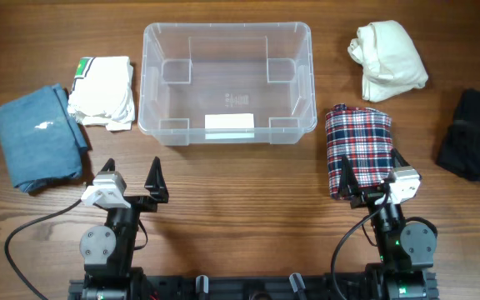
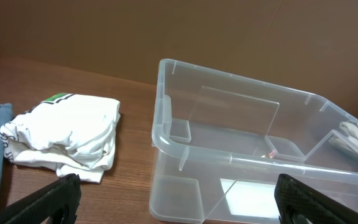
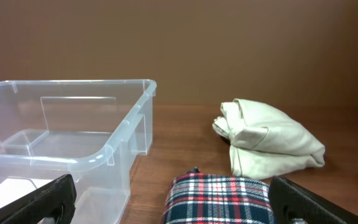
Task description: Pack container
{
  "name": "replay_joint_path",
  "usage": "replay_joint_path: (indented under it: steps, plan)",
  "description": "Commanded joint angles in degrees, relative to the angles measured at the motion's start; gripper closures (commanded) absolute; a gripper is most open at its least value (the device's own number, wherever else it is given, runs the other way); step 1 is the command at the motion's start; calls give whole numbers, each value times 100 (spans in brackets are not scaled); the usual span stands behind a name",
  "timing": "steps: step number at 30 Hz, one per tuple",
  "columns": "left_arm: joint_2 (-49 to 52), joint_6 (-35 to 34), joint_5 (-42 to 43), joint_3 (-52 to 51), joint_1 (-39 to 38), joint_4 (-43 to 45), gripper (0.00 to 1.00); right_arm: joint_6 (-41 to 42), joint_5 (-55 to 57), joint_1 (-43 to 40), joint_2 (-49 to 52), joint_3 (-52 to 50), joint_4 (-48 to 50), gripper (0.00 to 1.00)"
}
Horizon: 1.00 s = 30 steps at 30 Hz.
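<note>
The clear plastic container (image 1: 227,79) stands empty at the table's middle back, with a white label on its front; it also shows in the left wrist view (image 2: 253,155) and the right wrist view (image 3: 61,149). My left gripper (image 1: 132,179) is open and empty, in front of the container's left corner. My right gripper (image 1: 372,173) is open and empty, high above the near end of a folded plaid garment (image 1: 357,146), which lies between the fingers in the right wrist view (image 3: 219,199).
A folded white garment (image 1: 102,90) and a blue one (image 1: 38,135) lie left of the container. A cream garment (image 1: 387,58) lies at the back right and a black one (image 1: 471,133) at the far right.
</note>
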Motion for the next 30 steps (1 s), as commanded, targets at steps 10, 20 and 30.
replay_joint_path:
  steps: [10,20,30]
  plan:
    - [-31,-50,-33,-37,46,-17,0,616,535,-28,203,264,525,0]
    - [-31,-50,-35,-37,46,-17,0,675,44,-28,5598,3958,507,0]
    - [-31,-50,-33,-37,46,-17,0,-953,-1152,-509,8889,7726,-1049,0]
